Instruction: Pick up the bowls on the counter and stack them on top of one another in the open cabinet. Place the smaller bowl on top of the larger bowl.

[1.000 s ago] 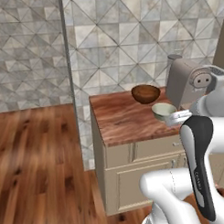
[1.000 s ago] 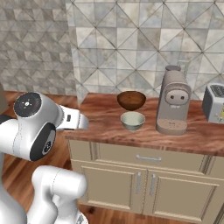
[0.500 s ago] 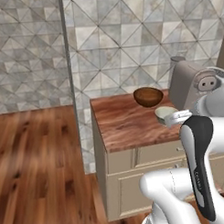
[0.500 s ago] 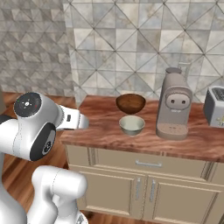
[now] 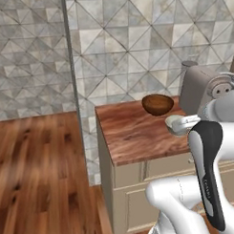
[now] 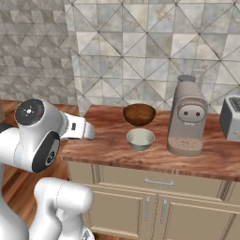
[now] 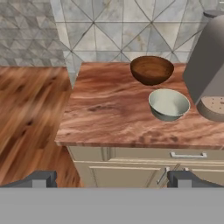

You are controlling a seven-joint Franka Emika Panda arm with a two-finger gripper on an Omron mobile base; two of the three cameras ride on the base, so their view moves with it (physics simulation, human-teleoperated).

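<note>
In the hand view the wood floor [image 7: 26, 109] fills the left, at 9 o'clock. The counter [image 7: 109, 113] spreads across the middle, its back edge against the tiled wall [image 7: 109, 30]. The gripper [image 7: 112, 179] sits at 6 o'clock, well back from the counter's front edge and touching nothing; its 2 fingertips [image 7: 41, 178] stand wide apart at the bottom corners, so the jaws are open and empty.

The brown bowl [image 7: 152, 70] stands upright at 1 o'clock, near the wall. The pale bowl [image 7: 169, 104] sits just in front of it, at 2 o'clock, close to it; whether the 2 rims touch cannot be told. A grey coffee machine [image 7: 205, 65] stands at 3 o'clock, just right of both bowls.

In the right base view the brown bowl [image 6: 139, 114] is behind the pale bowl [image 6: 140, 138], with the coffee machine [image 6: 187, 117] to their right and a toaster [image 6: 232, 119] at the far right edge. Drawers [image 6: 154, 180] with metal handles run under the counter [image 6: 108, 140].

In the left base view the pale bowl [image 5: 175, 122] is partly hidden by the arm, the brown bowl [image 5: 157, 104] behind it.
</note>
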